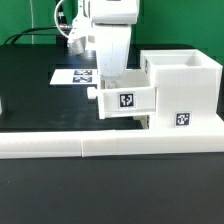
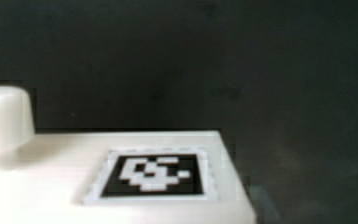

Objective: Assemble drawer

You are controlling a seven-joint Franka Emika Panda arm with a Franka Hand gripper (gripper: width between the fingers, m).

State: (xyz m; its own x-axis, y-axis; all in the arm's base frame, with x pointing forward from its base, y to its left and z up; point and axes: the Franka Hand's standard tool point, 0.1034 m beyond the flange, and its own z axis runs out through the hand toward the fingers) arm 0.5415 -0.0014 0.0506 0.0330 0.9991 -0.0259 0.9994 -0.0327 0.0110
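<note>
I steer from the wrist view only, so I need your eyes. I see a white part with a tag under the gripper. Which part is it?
Observer: It is an open-top tray. The gripper stands at its far edge.
Operator: Where is the casing?
Observer: The casing stands at the tray's end toward the exterior view's right. The two seem to touch.
Operator: Is anything on the near side of the tray?
Observer: Yes, a long white border bar lies across there.

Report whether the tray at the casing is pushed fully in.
Not fully in: the tray sticks out from the casing toward the exterior view's left.
</note>
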